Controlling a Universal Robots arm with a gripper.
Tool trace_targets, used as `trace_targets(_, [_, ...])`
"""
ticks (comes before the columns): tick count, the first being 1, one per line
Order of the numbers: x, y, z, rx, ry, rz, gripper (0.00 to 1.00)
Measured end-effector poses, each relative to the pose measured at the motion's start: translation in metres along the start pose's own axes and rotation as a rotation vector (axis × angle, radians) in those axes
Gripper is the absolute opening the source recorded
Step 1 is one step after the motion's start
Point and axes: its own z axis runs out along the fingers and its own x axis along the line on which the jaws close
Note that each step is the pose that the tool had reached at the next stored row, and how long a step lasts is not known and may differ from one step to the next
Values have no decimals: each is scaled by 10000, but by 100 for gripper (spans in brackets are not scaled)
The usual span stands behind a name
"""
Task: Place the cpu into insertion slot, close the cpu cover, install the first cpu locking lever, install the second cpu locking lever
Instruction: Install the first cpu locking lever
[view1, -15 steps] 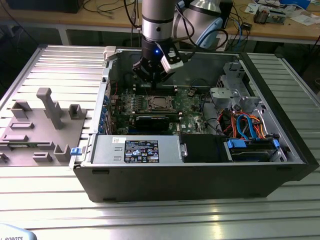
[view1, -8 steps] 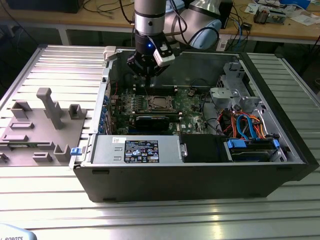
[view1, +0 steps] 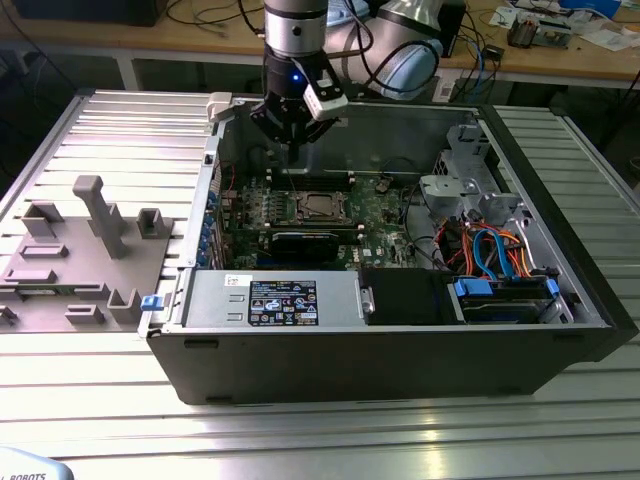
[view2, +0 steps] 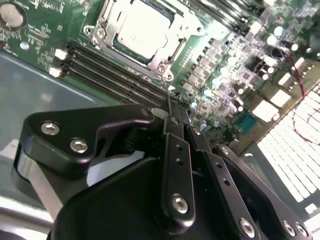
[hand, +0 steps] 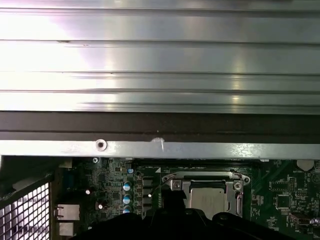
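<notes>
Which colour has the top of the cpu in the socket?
Silver-grey, best in the second wrist view: the cpu.

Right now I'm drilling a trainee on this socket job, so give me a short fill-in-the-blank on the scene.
1. The cpu lies inside the insertion ____.
2. The cpu cover lies ____ over the chip, framing it.
3. In the exterior view, the gripper hangs ____ the motherboard, inside the open computer case.
4. A thin ____ lever runs from the gripper's tip to the socket corner.

Missing words: slot; closed; above; wire
</notes>
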Motion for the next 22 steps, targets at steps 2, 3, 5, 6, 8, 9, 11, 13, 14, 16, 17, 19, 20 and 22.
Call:
trace_targets(2, [73,0,-36,1,-67,0,11])
trace_targets(3, [118,2,-45,1,-99,2,11])
trace_targets(5, [174,3,-48,2,-123,2,11])
trace_targets(6, [212,4,-49,1,-140,2,11])
trace_targets(8, [275,7,-50,2,-163,5,11])
trace_targets(9, [294,7,-50,-3,-167,2,11])
trace_targets(11, [308,7,-30,-49,-168,-76,11])
trace_targets(13, [309,8,8,-64,-171,-268,11])
trace_targets(14, [309,9,25,-65,-172,-353,11])
trace_targets(16, [304,16,81,-68,-174,-411,11])
trace_targets(17, [288,16,86,-66,-170,-410,11])
trace_targets(19, [237,16,89,-67,-169,-410,11])
trace_targets(20, [226,15,89,-67,-169,-410,11])
trace_targets(22, [203,15,90,-67,-170,-410,11])
